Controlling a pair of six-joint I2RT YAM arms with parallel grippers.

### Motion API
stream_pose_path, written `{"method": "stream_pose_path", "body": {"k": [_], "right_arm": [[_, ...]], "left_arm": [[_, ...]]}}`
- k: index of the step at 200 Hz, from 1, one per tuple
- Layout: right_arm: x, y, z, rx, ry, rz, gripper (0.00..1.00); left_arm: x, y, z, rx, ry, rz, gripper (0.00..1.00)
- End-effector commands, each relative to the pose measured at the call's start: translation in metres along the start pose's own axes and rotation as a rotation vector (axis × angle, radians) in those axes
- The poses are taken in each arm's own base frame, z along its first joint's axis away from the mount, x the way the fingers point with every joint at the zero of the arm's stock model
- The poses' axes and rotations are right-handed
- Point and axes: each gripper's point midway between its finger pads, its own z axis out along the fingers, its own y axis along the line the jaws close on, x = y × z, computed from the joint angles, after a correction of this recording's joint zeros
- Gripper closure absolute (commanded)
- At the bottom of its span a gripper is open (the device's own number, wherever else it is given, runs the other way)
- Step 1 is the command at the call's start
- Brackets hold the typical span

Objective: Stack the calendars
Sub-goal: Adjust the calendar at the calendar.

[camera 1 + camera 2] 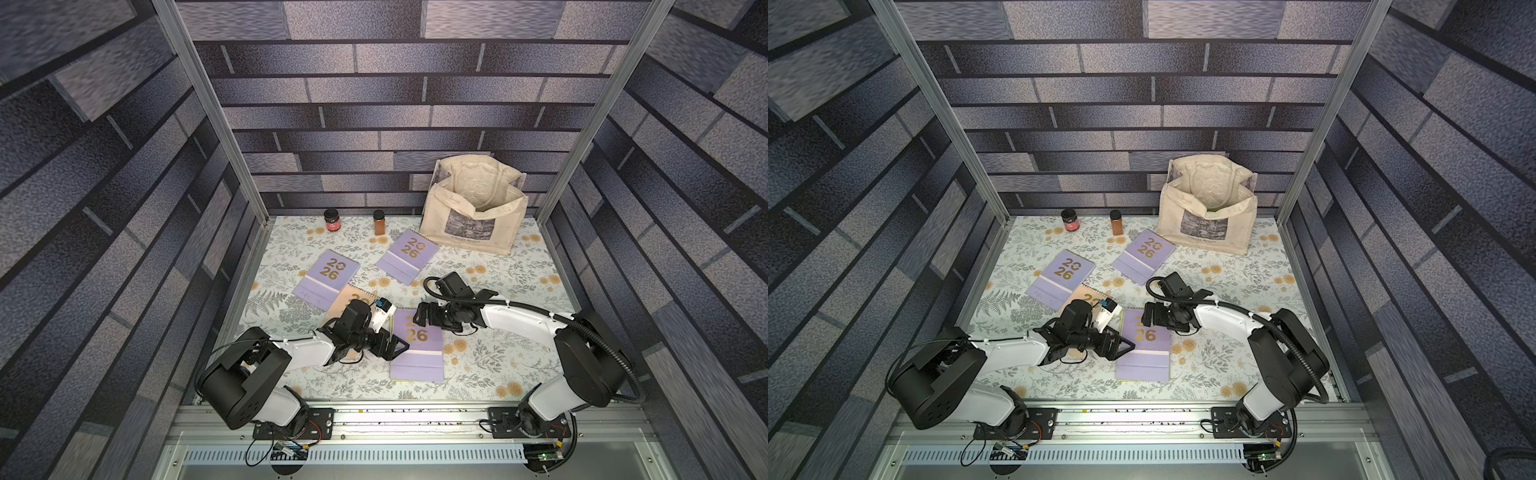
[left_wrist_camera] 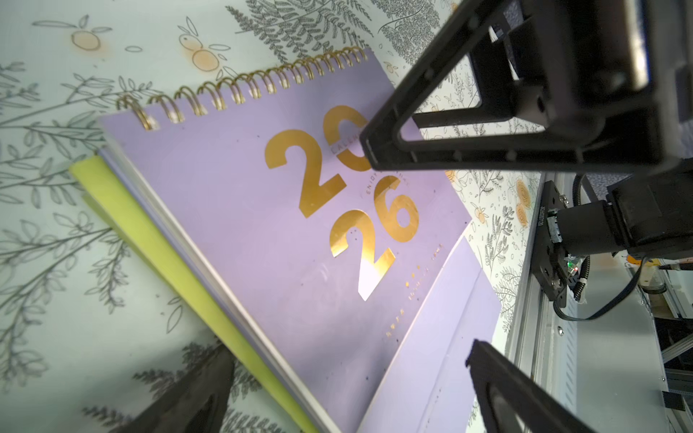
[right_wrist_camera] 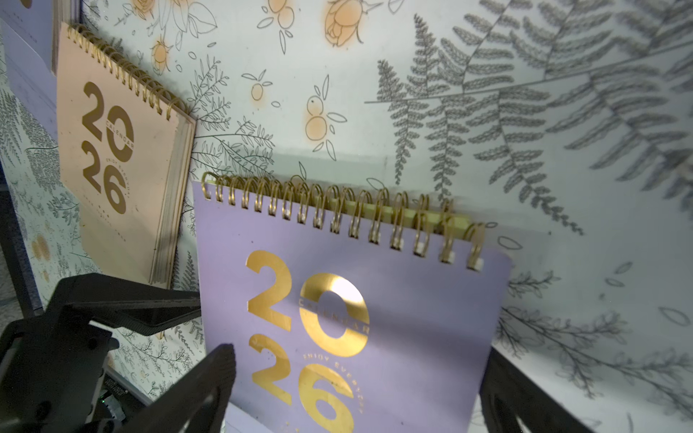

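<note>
Found two of five stacked: top lilac calendar [image 1: 417, 353] on yellow-green calendar [image 2: 150, 240], lying between left gripper [image 1: 392, 343] and right gripper [image 1: 419, 319], both spread wide and empty. Left to add: peach calendar [image 3: 123, 157] behind the left gripper, half hidden under its arm; second lilac calendar [image 1: 326, 278] and third lilac calendar [image 1: 407, 255] farther beyond.

Floral table [image 1: 498, 365] bears lilac calendar [image 1: 326, 280], second lilac calendar [image 1: 407, 257], peach calendar [image 3: 146, 180], yellow-green calendar [image 2: 150, 240], dark jar [image 1: 331, 220], spice jar [image 1: 378, 223], tote bag [image 1: 473, 224].

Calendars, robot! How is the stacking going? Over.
Left gripper, right gripper: both open, at lilac calendar stacked on yellow-green calendar. Peach calendar and two lilac ones not yet stacked. Tote bag, jars at back, not in the way.
</note>
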Motion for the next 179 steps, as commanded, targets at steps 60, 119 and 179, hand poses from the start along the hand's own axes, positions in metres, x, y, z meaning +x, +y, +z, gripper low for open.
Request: {"method": "stream_pose_path", "body": {"k": [60, 119, 179], "right_arm": [[-0.009, -0.003, -0.005, 0.054, 0.001, -0.029, 0.0], [-0.011, -0.005, -0.005, 0.063, 0.004, -0.04, 0.0], [-0.015, 0.006, -0.006, 0.032, 0.011, -0.067, 0.0]], "left_arm": [[-0.01, -0.017, -0.012, 0.024, -0.015, 0.035, 0.0], [-0.01, -0.01, -0.007, 0.006, -0.016, 0.034, 0.0], [-0.011, -0.001, -0.001, -0.014, -0.008, 0.027, 0.0]]}}
